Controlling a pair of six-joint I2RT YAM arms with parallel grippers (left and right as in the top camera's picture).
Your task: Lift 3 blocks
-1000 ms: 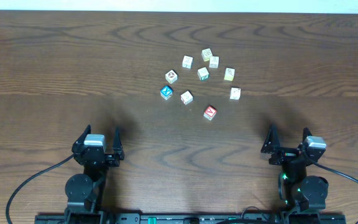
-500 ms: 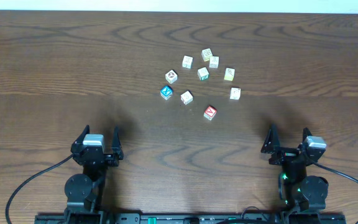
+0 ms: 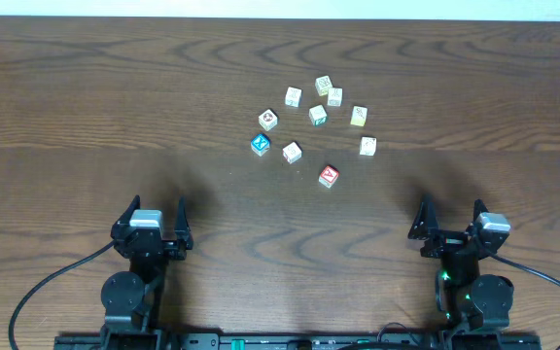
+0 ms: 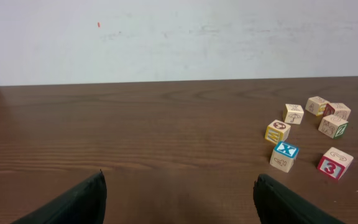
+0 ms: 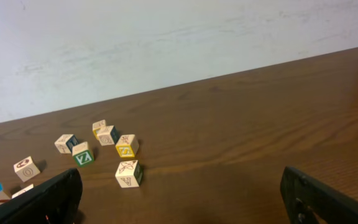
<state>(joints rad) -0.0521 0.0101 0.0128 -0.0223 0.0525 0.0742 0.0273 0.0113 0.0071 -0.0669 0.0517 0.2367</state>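
Nothing has moved since the earlier frame: the left gripper (image 3: 155,210) and the right gripper (image 3: 450,208) sit at the near edge of the table (image 3: 86,97), each with its jaws spread wide and empty. The red block (image 3: 329,175) lies nearest the arms, well apart from both grippers. The right yellow-marked block (image 3: 359,116) and the far yellow-marked block (image 3: 324,85) rest flat among the other cubes (image 3: 293,152) mid-table.
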